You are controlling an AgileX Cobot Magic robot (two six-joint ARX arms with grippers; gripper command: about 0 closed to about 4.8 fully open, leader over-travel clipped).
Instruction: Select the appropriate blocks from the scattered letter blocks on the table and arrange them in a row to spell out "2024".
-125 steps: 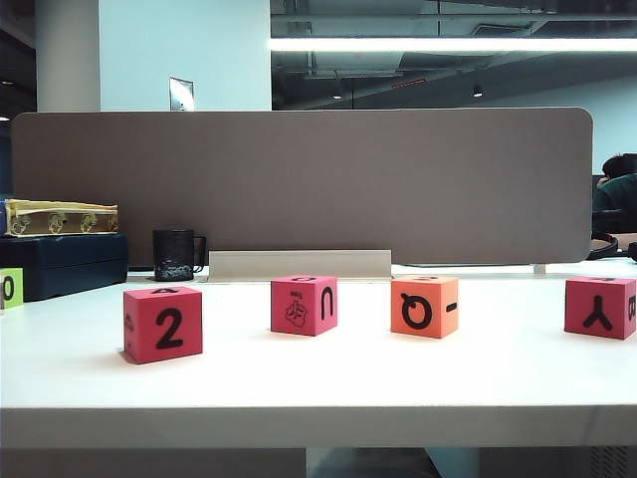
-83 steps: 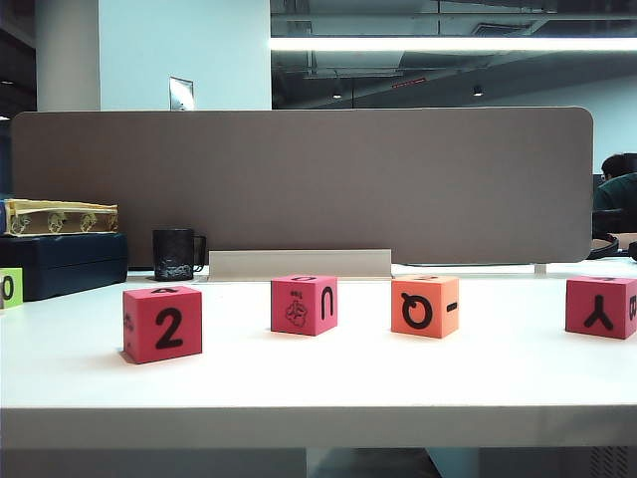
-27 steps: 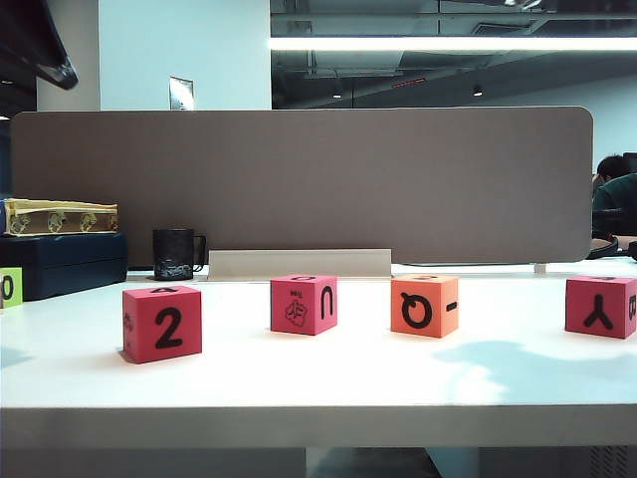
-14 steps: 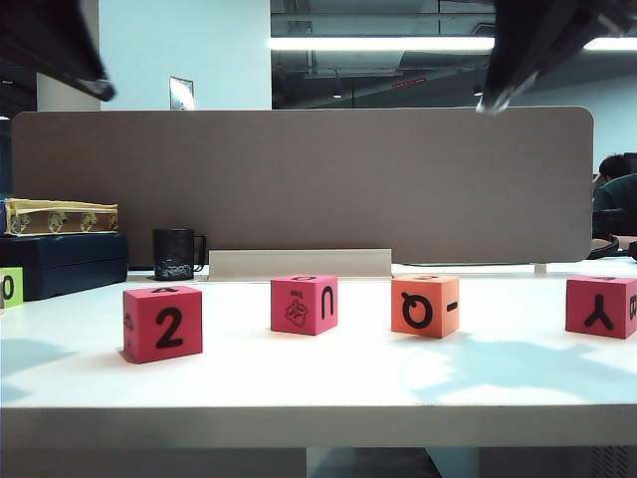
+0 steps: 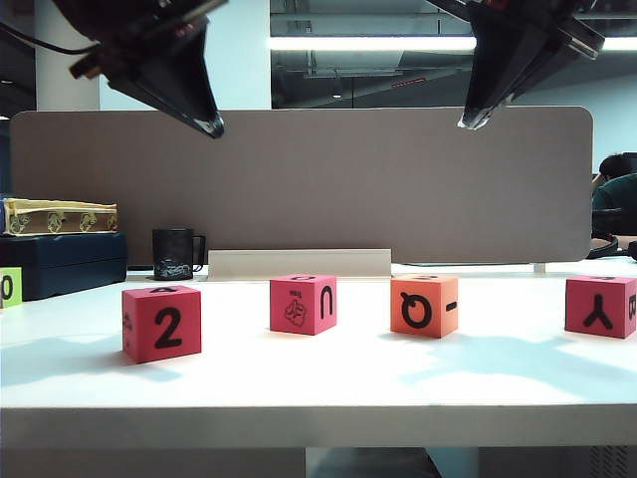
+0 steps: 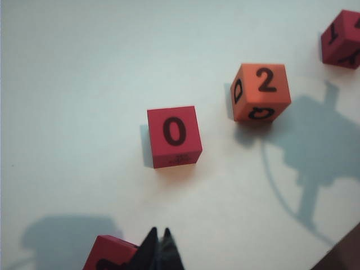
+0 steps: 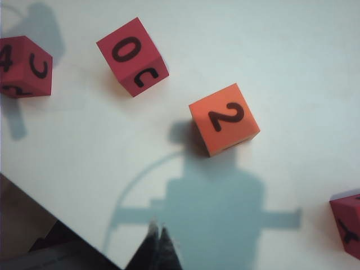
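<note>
Blocks stand in a loose row across the white surface (image 5: 318, 383), set back from its thick front edge. Nearest that edge, toward the left end, is a pink-red block (image 5: 161, 323) with a black 2 facing forward. A little farther back, near the middle, sit a second pink-red block (image 5: 303, 304), showing a small tree drawing and a U, and an orange block (image 5: 423, 306) showing a Q; they are apart from each other. From above, in the left wrist view, the middle pink-red one (image 6: 174, 136) bears a 0 on top and the orange one (image 6: 261, 91) a 2. Toward the right edge stands another pink-red block (image 5: 599, 307) with a Y on its front face.

At the far left edge a lime-green block (image 5: 10, 288) marked 0 shows only partly. Behind it lies a dark case (image 5: 65, 262) with a yellow patterned box (image 5: 60, 217) on top, and a black mug (image 5: 175, 255) stands at the back edge, just before the grey-brown divider panel (image 5: 299, 179).

Both hands hang high above the surface, touching nothing. The left hand (image 5: 209, 125) is over the left part, its fingers clenched to a single point and empty. The right hand (image 5: 466, 121) is over the right part, likewise pressed together and empty.
</note>
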